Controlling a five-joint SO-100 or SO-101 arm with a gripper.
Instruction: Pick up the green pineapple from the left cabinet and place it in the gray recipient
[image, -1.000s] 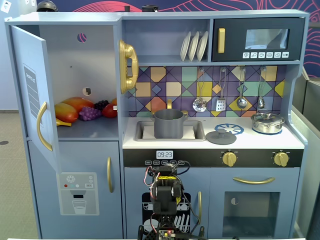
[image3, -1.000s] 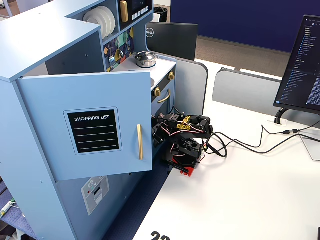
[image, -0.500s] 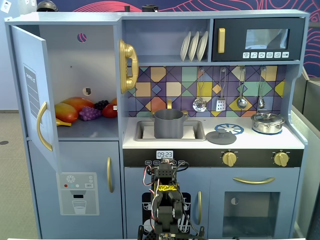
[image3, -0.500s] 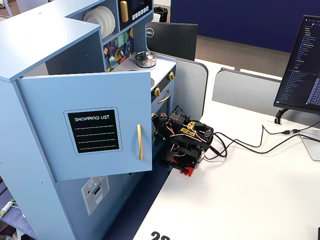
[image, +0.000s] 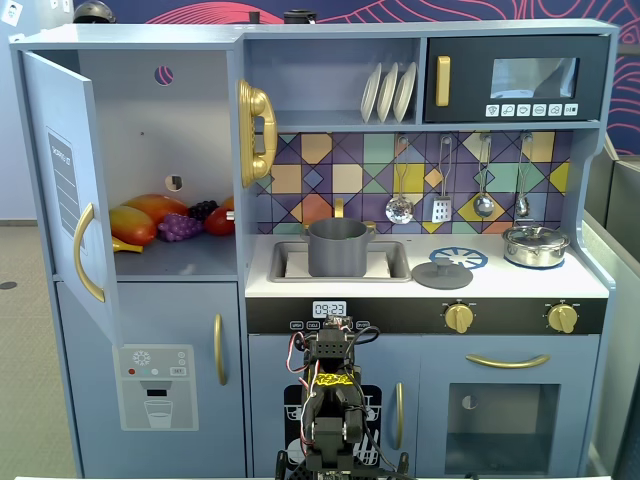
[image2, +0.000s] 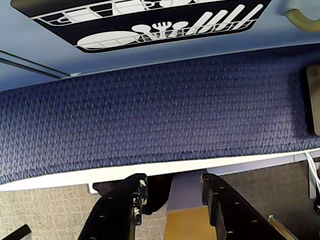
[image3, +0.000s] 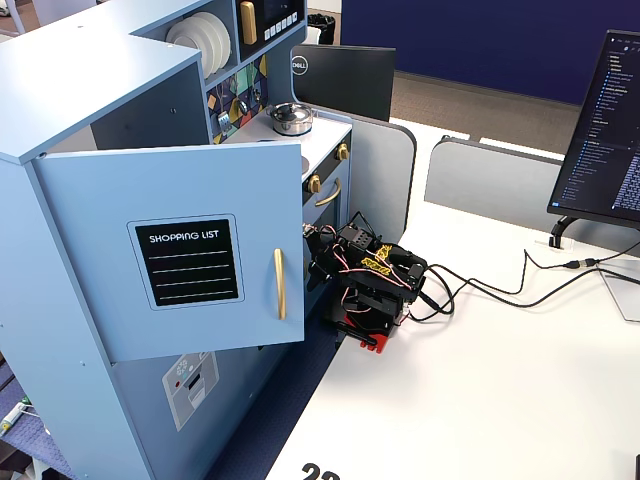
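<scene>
Your arm's black two-finger gripper (image2: 170, 192) points down at the blue carpet strip (image2: 150, 115), fingers parted a little with nothing between them. The tall pale blue left cabinet (image: 160, 165) stands with its door open; you see a mango, purple grapes (image: 180, 227) and red fruit there, but you cannot make out the green pineapple. The dark gray cylindrical cooking pot (image: 338, 247) sits in the sink.
</scene>
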